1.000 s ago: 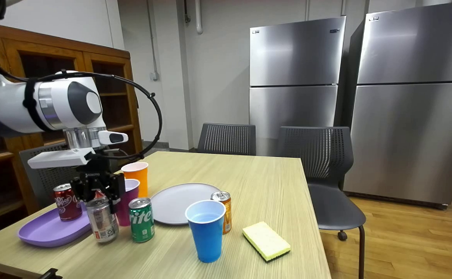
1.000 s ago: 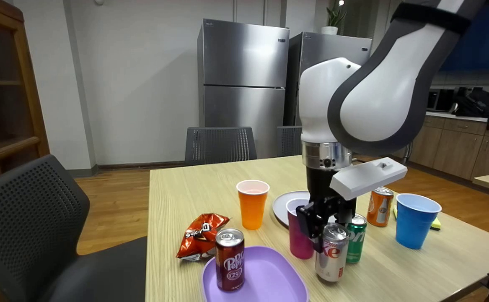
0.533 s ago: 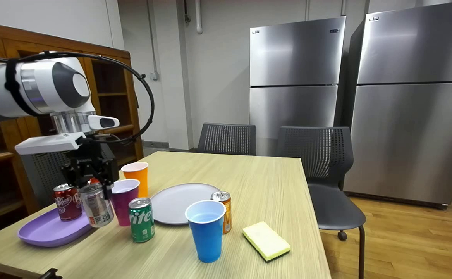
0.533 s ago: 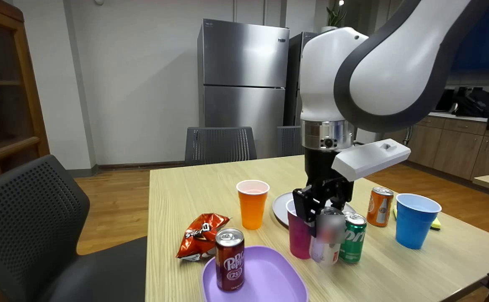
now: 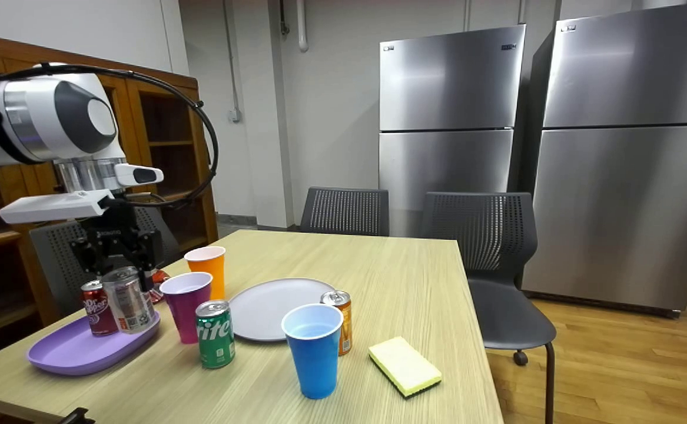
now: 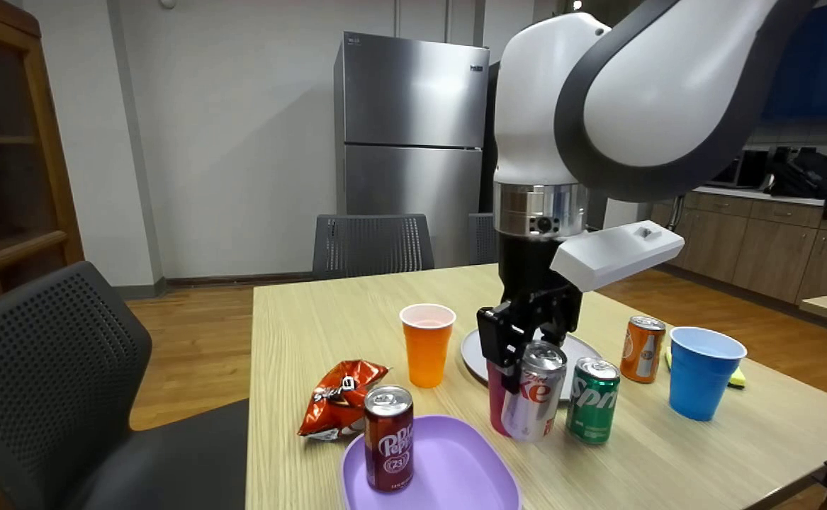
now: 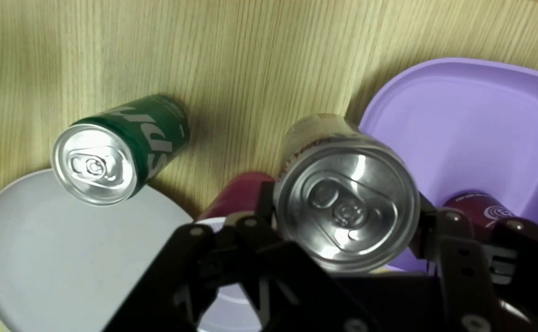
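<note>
On the pale surface (image 7: 232,60), in the wrist view, a purple tray (image 7: 471,124) lies at two o'clock from the silver Diet Coke can (image 7: 342,203), gripped aloft by the half-closed claw (image 7: 347,210); a green Sprite can (image 7: 128,146) stands between nine and ten.

A yellow sponge (image 5: 405,366) lies near an upright blue cup (image 5: 314,358), a refrigerator (image 5: 446,159) beyond.

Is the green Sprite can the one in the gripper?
No: in the wrist view the gripper is closed on the silver can, while the green Sprite can stands apart on the table.
</note>
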### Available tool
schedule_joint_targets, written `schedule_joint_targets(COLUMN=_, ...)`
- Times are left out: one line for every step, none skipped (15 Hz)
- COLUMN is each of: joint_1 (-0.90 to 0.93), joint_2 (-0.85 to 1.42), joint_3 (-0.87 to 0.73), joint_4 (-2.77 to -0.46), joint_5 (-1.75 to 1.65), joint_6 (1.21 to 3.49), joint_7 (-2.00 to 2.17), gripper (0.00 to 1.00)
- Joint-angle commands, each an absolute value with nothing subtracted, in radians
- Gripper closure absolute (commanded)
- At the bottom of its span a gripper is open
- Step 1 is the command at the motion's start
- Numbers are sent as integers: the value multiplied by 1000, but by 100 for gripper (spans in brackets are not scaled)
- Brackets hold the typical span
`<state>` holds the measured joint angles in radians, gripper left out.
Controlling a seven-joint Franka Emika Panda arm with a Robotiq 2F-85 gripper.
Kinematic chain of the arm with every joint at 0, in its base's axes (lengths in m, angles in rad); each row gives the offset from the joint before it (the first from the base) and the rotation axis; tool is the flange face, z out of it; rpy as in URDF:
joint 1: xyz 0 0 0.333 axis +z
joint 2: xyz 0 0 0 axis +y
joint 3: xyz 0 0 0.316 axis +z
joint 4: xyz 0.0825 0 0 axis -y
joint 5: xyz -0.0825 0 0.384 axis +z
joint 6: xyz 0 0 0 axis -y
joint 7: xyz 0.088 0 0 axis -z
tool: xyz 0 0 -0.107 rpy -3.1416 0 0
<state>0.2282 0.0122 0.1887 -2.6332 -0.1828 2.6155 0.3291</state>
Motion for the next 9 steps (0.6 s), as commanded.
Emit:
schedule_joint_targets(joint_1=237, joint_2=-4, joint_3=212, joint_4=-2604, joint_5=-147, joint_6=2572, joint_7=291, gripper=61)
schedule_joint_targets(joint_1=238, joint_2=0, joint_3=217, joint_4=-2596, joint_5=-144, joint_6=2571, joint_7=290, gripper=61)
schedule_joint_targets(joint_1=240, joint_2=5, joint_3=219, joint_4=-2588, joint_5=-144, joint_6=2571, joint_7=292, gripper=61)
schedule_joint_targets(joint_1=243, joint_2=10, joint_3=221, joint_4=-2579, joint_5=-140, joint_6=2569, joint_7=289, gripper=61)
schedule_joint_targets(joint_1=244, joint_2=16, joint_3=224, joint_4=-2569, joint_5=-139, joint_6=2567, joint_7=289, gripper=61)
schedule_joint_targets(joint_1=246, joint_2=26, joint_3=227, joint_4=-2558, joint_5=-143, joint_6=2565, joint_7=293, gripper=61)
schedule_joint_targets(joint_1=247, joint_2=35, joint_3=229, joint_4=-2547, joint_5=-142, joint_6=2563, joint_7=293, gripper=61)
schedule_joint_targets(joint_1=248, joint_2=46, joint_3=231, joint_4=-2536, joint_5=-146, joint_6=2560, joint_7=295, gripper=61)
schedule_joint_targets(joint_1=250, joint_2=58, joint_3=233, joint_4=-2523, joint_5=-148, joint_6=2556, joint_7=298, gripper=61)
